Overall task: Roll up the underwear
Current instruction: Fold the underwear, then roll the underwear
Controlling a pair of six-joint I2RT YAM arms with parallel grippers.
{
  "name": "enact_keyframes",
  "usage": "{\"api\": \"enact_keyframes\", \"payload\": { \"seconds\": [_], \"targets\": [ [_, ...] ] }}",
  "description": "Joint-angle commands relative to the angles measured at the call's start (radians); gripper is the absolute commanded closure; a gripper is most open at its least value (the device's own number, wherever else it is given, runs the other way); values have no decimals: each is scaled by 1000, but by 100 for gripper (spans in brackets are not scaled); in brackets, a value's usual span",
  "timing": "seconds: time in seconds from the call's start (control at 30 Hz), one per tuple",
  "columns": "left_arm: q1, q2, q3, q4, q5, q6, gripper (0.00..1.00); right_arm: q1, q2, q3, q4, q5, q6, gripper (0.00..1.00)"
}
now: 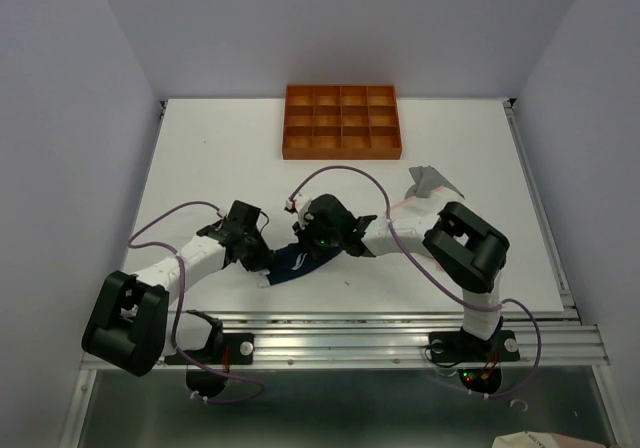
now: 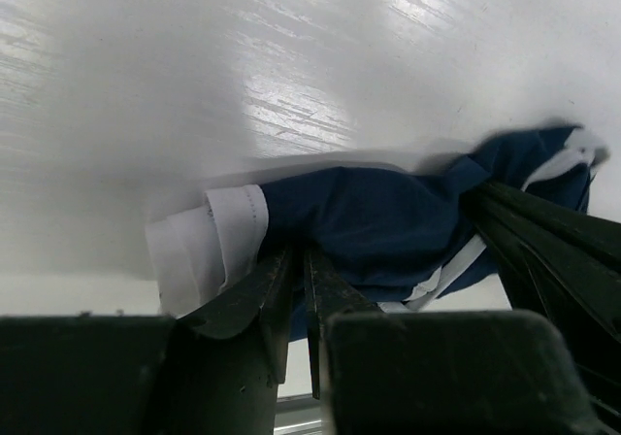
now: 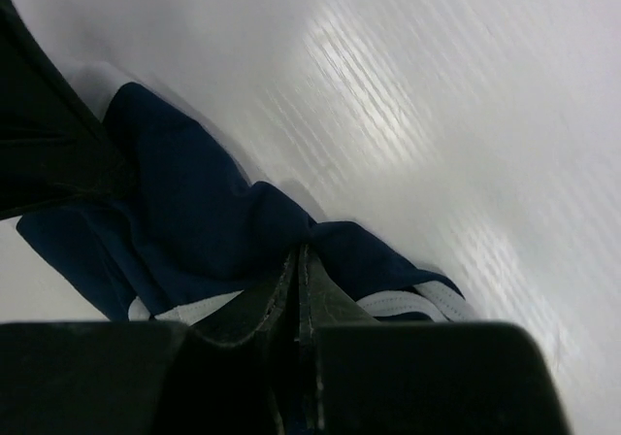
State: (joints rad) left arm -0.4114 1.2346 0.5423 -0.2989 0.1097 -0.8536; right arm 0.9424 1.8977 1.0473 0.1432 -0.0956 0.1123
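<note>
black fingers of the left claw crowd the bottom of its wrist view. they are drawn nearly together, pinching the near edge of the navy underwear just beside its white trim, which is folded over itself in a couple of layers. the right claw is likewise closed to a slit, clamped on a fold of the same navy cloth further along. from above, both claws meet low over the garment, which lies bunched on the tabletop near the front edge, between the two arms.

as a judgement, the rolling of this piece is under way but not finished. the cloth is gathered and crumpled rather than wound into a neat cylinder, and only the waistband end looks turned over. tightening the roll and setting it down remain. a pale garment lies loose and unrolled behind the right arm, well apart from the claws; whether a second one lies with it i cannot tell. the orange compartment tray sits at the far side, and no cloth shows in it.
</note>
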Motion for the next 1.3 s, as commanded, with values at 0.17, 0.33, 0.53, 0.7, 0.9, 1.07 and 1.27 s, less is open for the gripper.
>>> {"api": "enact_keyframes", "payload": {
  "seconds": [0.17,0.33,0.53,0.7,0.9,1.07,1.27],
  "targets": [
    [-4,-3,-36,-23,-8,-47,78,-102,126,129,12,-301,-480,89],
    [-4,-33,-45,-40,-25,-120,78,-143,173,204,-10,-384,-612,87],
    [-9,-83,-82,9,-12,-212,78,-143,271,347,-76,-461,-677,87],
    [-26,-87,-91,46,-15,-260,78,-162,293,390,-56,-532,-750,87],
    [-32,-24,-64,75,-11,-243,78,-162,378,509,-116,-601,-783,85],
    [-56,19,-42,98,-15,-259,78,-162,448,606,-128,-601,-766,84],
    [-95,34,-27,119,-45,-326,78,-162,478,646,-140,-674,-772,82]
  ]
}}
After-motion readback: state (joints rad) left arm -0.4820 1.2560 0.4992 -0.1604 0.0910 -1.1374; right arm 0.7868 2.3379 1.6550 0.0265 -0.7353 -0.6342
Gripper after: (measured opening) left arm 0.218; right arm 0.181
